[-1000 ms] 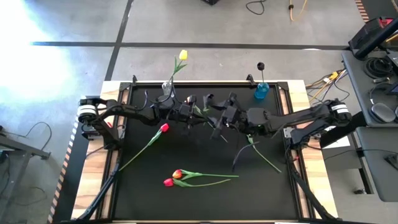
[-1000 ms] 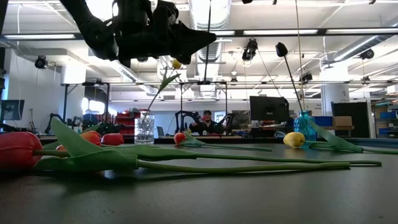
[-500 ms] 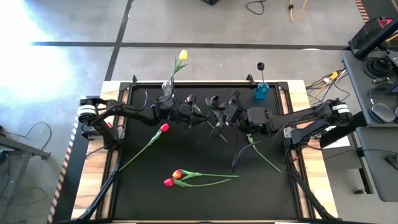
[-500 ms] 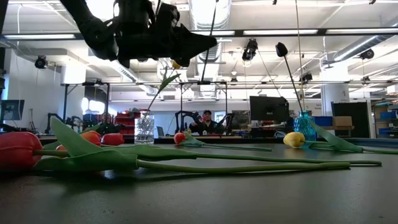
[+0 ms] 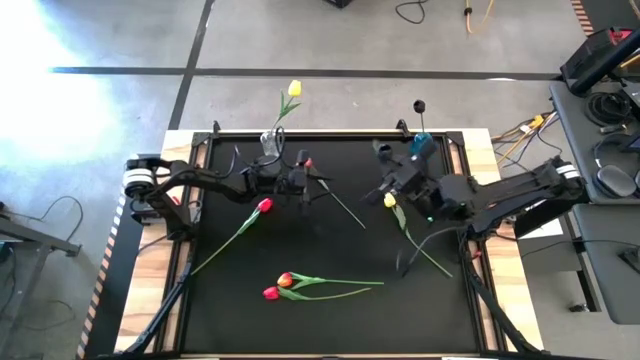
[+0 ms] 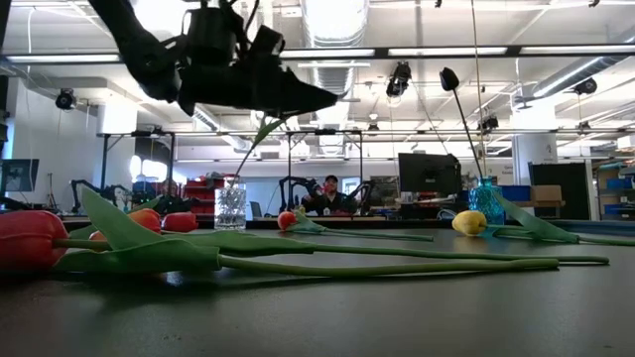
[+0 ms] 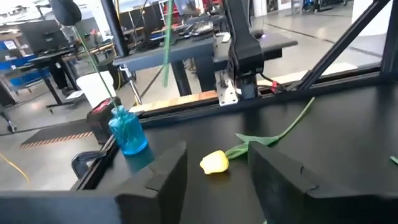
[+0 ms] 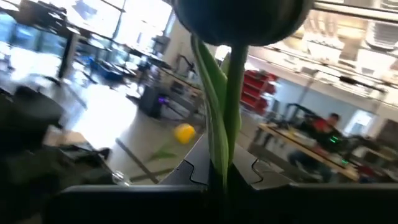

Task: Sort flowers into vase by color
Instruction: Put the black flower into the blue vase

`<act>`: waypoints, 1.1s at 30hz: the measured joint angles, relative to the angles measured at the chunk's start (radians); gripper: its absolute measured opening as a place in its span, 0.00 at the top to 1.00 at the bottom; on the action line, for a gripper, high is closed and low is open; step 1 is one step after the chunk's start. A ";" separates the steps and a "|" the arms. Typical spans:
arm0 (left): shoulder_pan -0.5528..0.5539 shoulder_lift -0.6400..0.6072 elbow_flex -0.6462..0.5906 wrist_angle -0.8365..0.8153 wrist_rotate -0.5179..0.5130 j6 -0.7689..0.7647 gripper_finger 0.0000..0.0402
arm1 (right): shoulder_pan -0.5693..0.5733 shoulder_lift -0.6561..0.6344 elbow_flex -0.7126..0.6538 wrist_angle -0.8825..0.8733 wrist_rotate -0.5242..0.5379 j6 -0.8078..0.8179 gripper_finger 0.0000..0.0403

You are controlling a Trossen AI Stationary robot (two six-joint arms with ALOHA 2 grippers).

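My right gripper [image 5: 388,178] hovers near the blue vase [image 5: 420,148] and is shut on a dark tulip, whose head [image 8: 239,18] stands above its fingers. The blue vase holds another dark flower [image 5: 420,105]. My left gripper [image 7: 217,180] is open at the table's far middle, over a red tulip [image 5: 307,162] whose stem lies on the mat. A yellow tulip [image 5: 390,200] lies below my right gripper. The clear vase [image 5: 268,145] holds a yellow tulip [image 5: 293,90]. My right gripper pinches the dark tulip's green stem [image 8: 224,155] between its two fingers, well below the head. The stem runs across the fingers and stands roughly upright, head up. The tulip is lifted clear of the table. The stem below the fingers is hidden.
A red tulip [image 5: 264,206] lies left of centre, its stem running toward the near left. A red tulip [image 5: 270,293] and an orange one [image 5: 285,280] lie together near the front edge. People sit at desks [image 6: 327,193] in the room beyond the table.
My right gripper has drawn away from my left gripper, where the two met at the table's far middle, and has gone toward the right edge and the blue vase, taking the dark tulip along. My left gripper has moved a little lower.
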 joint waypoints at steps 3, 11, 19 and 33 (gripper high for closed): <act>-0.001 -0.042 -0.033 0.009 -0.006 0.006 0.59 | -0.001 -0.091 -0.084 -0.017 0.031 0.019 0.98; -0.003 -0.248 -0.140 0.011 -0.006 -0.030 0.59 | 0.037 -0.352 -0.311 -0.007 0.108 0.088 0.98; -0.003 -0.464 -0.303 0.009 -0.066 -0.033 0.59 | 0.007 -0.496 -0.480 -0.001 0.278 0.052 0.98; -0.001 -0.656 -0.462 0.007 -0.175 -0.024 0.59 | -0.497 -0.549 -0.586 0.314 -0.081 -0.080 0.98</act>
